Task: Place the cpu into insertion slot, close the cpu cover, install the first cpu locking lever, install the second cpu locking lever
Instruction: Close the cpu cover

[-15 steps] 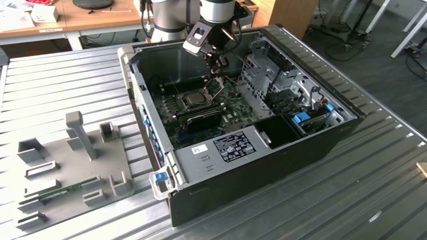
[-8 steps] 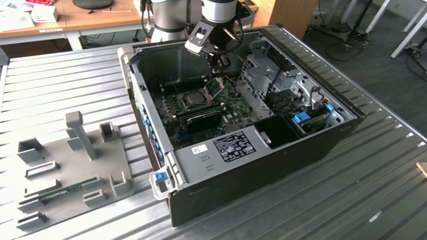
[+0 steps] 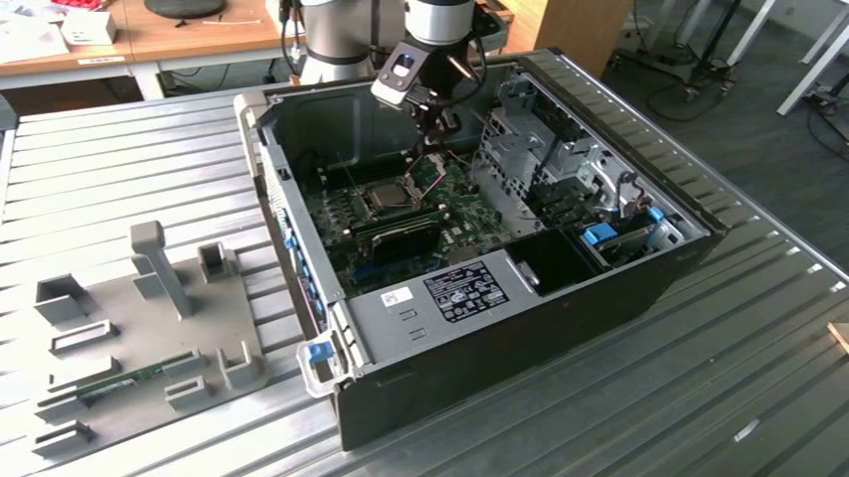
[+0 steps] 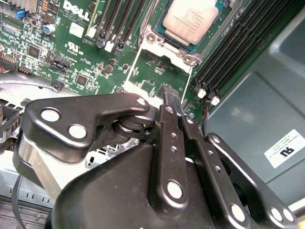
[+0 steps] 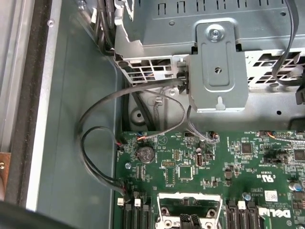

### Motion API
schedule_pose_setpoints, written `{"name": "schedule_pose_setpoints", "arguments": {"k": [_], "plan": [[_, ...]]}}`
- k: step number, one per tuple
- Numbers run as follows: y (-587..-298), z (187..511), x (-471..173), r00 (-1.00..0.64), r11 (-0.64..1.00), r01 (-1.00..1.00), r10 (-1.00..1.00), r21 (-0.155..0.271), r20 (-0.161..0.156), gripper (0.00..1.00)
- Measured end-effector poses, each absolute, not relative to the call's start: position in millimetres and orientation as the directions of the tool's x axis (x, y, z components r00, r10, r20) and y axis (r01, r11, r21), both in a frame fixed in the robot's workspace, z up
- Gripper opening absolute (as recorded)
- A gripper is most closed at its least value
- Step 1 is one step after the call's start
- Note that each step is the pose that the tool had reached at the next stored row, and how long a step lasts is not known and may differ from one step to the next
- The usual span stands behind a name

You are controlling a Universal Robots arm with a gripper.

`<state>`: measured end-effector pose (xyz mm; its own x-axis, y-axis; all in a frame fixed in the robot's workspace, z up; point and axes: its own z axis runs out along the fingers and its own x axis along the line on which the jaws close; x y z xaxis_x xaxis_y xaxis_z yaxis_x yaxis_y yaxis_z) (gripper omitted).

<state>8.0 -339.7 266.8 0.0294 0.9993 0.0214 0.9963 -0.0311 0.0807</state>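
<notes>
In the open case [image 3: 531, 338], on the green board [image 4: 71, 62], the cover [image 4: 159, 40] stands raised open by the seated cpu [image 4: 190, 19], which looks light, rigid and fragile. The jaws, pressed together on nothing, hover just beside the cover's free edge. The cover is probably stiff sheet metal, best pushed near its free end.

You'll find white lettering and certification marks printed on the green circuit board [image 4: 71, 52] in both wrist views. Faint print covers the top of the cpu [image 4: 191, 19], too fine to make out. A white sticker [image 4: 284, 148] with a black mark sits on the case wall [image 4: 248, 105]. In the exterior view, a dark label [image 3: 466, 290] and a small white label [image 3: 398, 296] lie on the grey panel [image 3: 412, 336], unreadable.
</notes>
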Motion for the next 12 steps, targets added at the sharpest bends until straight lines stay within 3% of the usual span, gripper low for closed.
{"name": "schedule_pose_setpoints", "arguments": {"k": [12], "plan": [[-339.7, 266.8, 9.2, 0.029, -0.031, 0.996, 0.999, 0.081, 0.022, 0.10]]}}
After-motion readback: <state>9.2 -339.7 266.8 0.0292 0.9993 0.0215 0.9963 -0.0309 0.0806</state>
